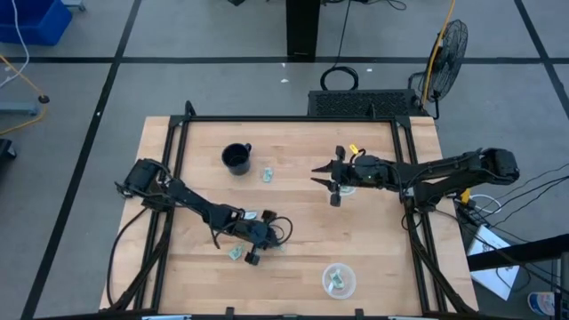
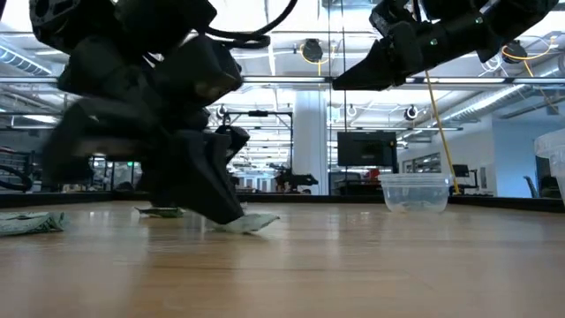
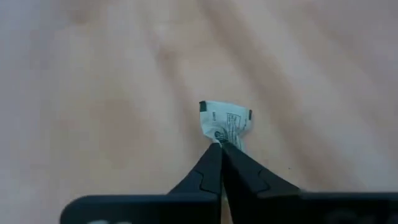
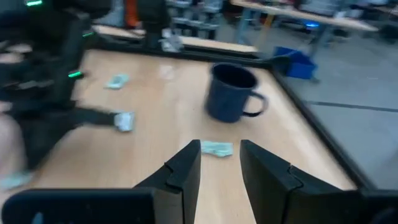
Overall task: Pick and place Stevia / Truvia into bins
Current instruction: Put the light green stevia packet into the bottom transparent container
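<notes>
The left hand (image 3: pixel 221 149) is down at the worktop (image 1: pixel 293 218), its two fingers brought together to a point on the near edge of one sachet (image 3: pixel 225 123). The paper is crumpled and folded where it meets the tips, so the pinch appears to have taken. Whether it is clear of the wood cannot be told.

The right hand (image 4: pixel 221 163) hovers above the middle of the worktop with its fingers parted and nothing between them. It looks toward the black mug (image 4: pixel 233 92) and a loose sachet (image 4: pixel 216 148) lying just before it.

Other sachets lie scattered: one beside the mug (image 1: pixel 266 174), and two near the left hand (image 1: pixel 235 252). One clear cup (image 1: pixel 339 279) stands near the front edge with packets already inside. A second cup (image 2: pixel 413 192) shows in the low view.

Handling assessment: the sachets are very light, thin and limp. They buckle under a pinch and lie flat, leaving little to get under. An edge or corner grip is the sound choice. A pinch that is too shallow risks the packet slipping free in transit.
</notes>
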Tool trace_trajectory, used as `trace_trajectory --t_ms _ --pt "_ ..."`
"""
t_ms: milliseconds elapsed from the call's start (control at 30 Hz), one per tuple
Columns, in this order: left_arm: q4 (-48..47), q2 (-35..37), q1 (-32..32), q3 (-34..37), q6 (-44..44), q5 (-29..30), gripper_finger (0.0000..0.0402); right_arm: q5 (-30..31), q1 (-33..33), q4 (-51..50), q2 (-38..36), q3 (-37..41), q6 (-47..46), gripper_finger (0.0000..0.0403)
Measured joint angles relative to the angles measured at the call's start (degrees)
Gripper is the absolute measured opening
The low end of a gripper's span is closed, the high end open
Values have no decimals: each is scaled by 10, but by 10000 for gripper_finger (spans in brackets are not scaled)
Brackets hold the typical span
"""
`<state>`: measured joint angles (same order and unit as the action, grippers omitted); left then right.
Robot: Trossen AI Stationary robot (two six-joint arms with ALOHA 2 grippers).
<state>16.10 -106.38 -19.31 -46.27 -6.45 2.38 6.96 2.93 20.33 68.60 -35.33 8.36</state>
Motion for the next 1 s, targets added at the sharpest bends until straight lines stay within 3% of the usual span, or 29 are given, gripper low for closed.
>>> trace_trajectory --t_ms 133,333,733,1000 --pt "-8 45 12 1 -54 70 11 -55 -11 3 0 14 -17 105" --pt "-18 117 52 1 -123 161 9 -39 -24 54 8 41 -59 111" --pt "71 128 156 0 -171 187 4 35 -3 195 111 52 -81 113" --pt "110 128 180 0 -224 188 4 16 32 219 132 52 -155 111"
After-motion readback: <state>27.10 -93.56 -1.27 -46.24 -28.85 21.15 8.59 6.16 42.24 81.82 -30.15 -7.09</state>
